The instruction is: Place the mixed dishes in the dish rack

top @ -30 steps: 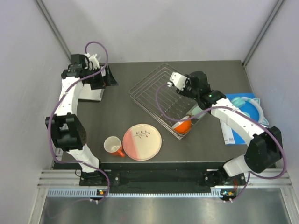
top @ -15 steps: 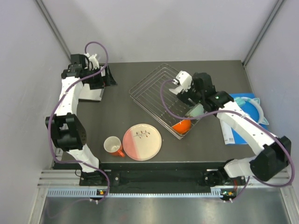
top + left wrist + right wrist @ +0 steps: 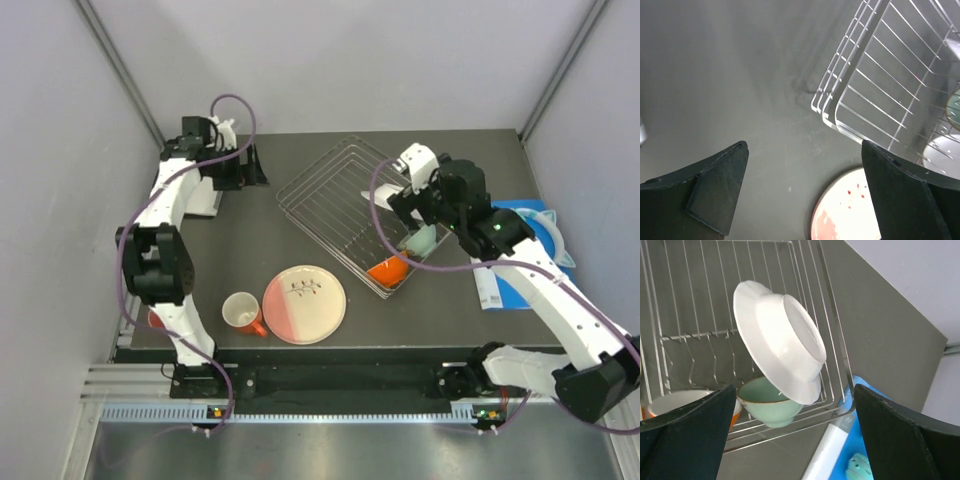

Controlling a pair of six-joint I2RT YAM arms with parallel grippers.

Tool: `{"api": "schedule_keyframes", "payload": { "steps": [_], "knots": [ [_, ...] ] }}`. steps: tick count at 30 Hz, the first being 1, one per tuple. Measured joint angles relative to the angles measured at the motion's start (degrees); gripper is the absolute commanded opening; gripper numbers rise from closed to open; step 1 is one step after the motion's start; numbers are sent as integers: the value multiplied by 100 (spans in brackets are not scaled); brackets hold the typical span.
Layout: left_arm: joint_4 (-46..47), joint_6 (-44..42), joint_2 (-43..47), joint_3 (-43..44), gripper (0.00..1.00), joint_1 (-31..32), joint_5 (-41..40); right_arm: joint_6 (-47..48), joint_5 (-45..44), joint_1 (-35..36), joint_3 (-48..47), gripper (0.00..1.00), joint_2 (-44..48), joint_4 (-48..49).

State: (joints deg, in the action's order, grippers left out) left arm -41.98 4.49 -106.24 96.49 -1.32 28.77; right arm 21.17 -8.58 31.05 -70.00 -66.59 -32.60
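Note:
The wire dish rack (image 3: 335, 205) lies at the table's middle back. At its near right end sit a mint green bowl (image 3: 421, 240) and an orange white-lined dish (image 3: 388, 270). In the right wrist view a white bowl (image 3: 780, 352) leans tilted, foot up, over the mint bowl (image 3: 767, 402) inside the rack (image 3: 690, 305). My right gripper (image 3: 795, 390) hangs open above them, holding nothing; from above it (image 3: 400, 200) hides part of the white bowl. A pink-and-cream plate (image 3: 304, 303) and an orange mug (image 3: 243, 313) rest on the near table. My left gripper (image 3: 245, 172) is open and empty at the far left; its (image 3: 804, 150) view shows the plate (image 3: 850, 210) below.
A blue sheet (image 3: 530, 235) with teal headphones (image 3: 860, 465) lies right of the rack. A black tray with white papers (image 3: 205, 195) sits at the far left under the left arm. Grey walls close in the table on three sides.
My right gripper has opened, let go of the white bowl in the rack and drawn back up to the right. The left arm has swung a little to the right.

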Motion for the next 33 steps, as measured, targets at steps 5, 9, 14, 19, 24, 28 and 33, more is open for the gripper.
{"api": "schedule_keyframes", "payload": {
  "steps": [5,9,14,19,24,28,33],
  "knots": [
    [146,44,-894,557,99,197,35,-1711,-632,-2,262,100,717,162],
    [234,173,-1215,824,99,151,46,-3620,-1397,-476,262,100,990,-160],
    [367,227,-1207,839,99,184,61,-4916,-1674,-1263,490,100,763,-658],
    [455,223,-1139,752,99,319,81,-5829,-1788,-1928,448,100,-164,-1421],
    [476,221,-979,739,99,431,101,-6343,-1716,-2079,437,100,-833,-1926],
    [492,181,-813,739,99,516,98,-6566,-1720,-2234,439,100,-852,-2002],
    [579,0,-717,632,99,730,-42,-6647,-1749,-2396,446,100,-1121,-2149]
  ]
}}
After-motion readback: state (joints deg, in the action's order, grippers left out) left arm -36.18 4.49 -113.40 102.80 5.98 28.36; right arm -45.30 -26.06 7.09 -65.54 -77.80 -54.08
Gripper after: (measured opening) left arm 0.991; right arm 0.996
